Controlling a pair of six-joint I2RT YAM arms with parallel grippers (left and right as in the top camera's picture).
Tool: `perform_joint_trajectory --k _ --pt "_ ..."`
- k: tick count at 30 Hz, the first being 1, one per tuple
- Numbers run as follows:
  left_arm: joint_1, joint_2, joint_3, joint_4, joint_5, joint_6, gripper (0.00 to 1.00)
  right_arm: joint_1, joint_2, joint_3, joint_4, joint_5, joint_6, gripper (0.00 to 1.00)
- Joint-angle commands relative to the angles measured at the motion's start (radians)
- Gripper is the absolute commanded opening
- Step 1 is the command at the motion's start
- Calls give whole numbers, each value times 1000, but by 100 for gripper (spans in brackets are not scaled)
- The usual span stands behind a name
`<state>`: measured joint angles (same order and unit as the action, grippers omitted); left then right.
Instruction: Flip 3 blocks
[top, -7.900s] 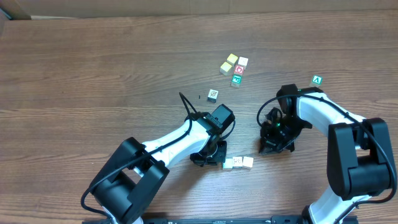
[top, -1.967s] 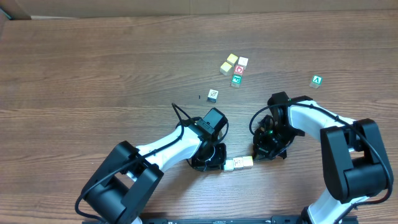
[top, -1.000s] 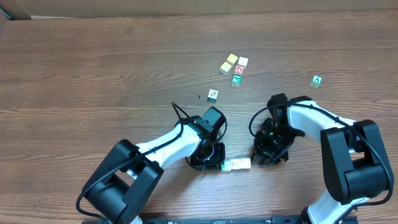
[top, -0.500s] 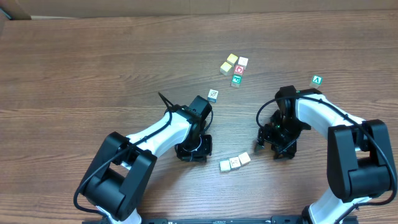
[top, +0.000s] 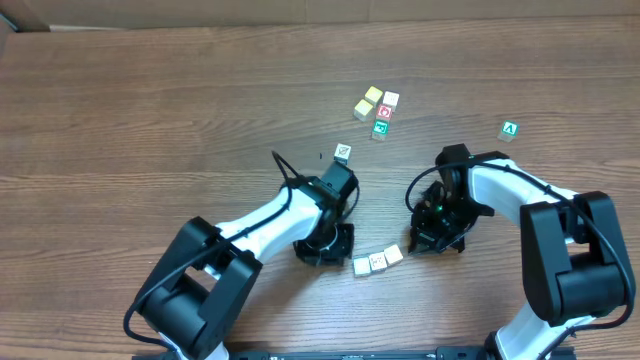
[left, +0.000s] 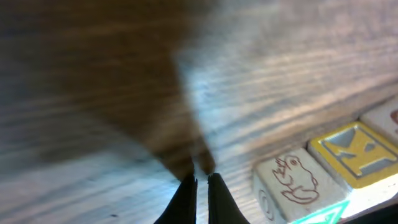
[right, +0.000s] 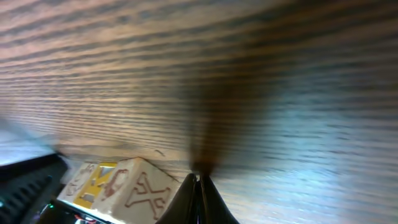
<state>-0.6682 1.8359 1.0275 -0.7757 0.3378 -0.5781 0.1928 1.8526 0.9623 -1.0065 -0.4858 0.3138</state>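
Observation:
Three tan blocks lie in a short slanted row (top: 378, 262) near the table's front, between my two grippers. My left gripper (top: 325, 247) is shut just left of the row, touching nothing. In the left wrist view its tips (left: 203, 178) are nearly together above bare wood, left of a chick-print block (left: 295, 183) and a yellow K face (left: 357, 152). My right gripper (top: 428, 238) is shut just right of the row. The right wrist view has its tips (right: 199, 177) pressed together beside an X block (right: 146, 190).
A cluster of cubes, two yellow-topped (top: 368, 102), one white (top: 390, 99), one red (top: 385, 112) and one green (top: 380, 128), sits at the back. A slash-marked block (top: 343, 152) lies alone behind my left arm. A green A cube (top: 510, 130) sits at the far right.
The row of blocks has skewed, its right end now farther back. Both grippers pulled away and came partly back. The right gripper opened, then shut.

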Motion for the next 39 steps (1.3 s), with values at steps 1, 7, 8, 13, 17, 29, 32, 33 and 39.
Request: perform_joint_trajectory --k 1,7,8,13,17,29,32,33,39 --pt "-27 41 -11 -6 -25 -36 4 10 8 -13 35 -6 -2 4" --pt "-26 42 -11 -1 -27 -40 4 10 8 -13 43 -11 2 4" --pt "-26 42 -11 4 -27 -40 4 10 8 -13 34 -16 2 4" --pt "-26 42 -11 33 -27 -55 4 18 8 -14 7 -41 1 4" --pt "-26 42 -11 45 -26 -59 4 40 8 -14 13 -40 2 4" --pt "-26 42 -11 46 -27 -58 4 114 8 -14 14 -40 41 4" --pt "-26 42 -11 47 -38 -58 4 116 8 -14 18 -35 51 4" --pt "-26 42 -11 45 -54 -58 4 116 8 -14 25 -26 54 4" --pt "21 42 -11 -14 -174 -67 4 97 8 -14 61 64 62 40"
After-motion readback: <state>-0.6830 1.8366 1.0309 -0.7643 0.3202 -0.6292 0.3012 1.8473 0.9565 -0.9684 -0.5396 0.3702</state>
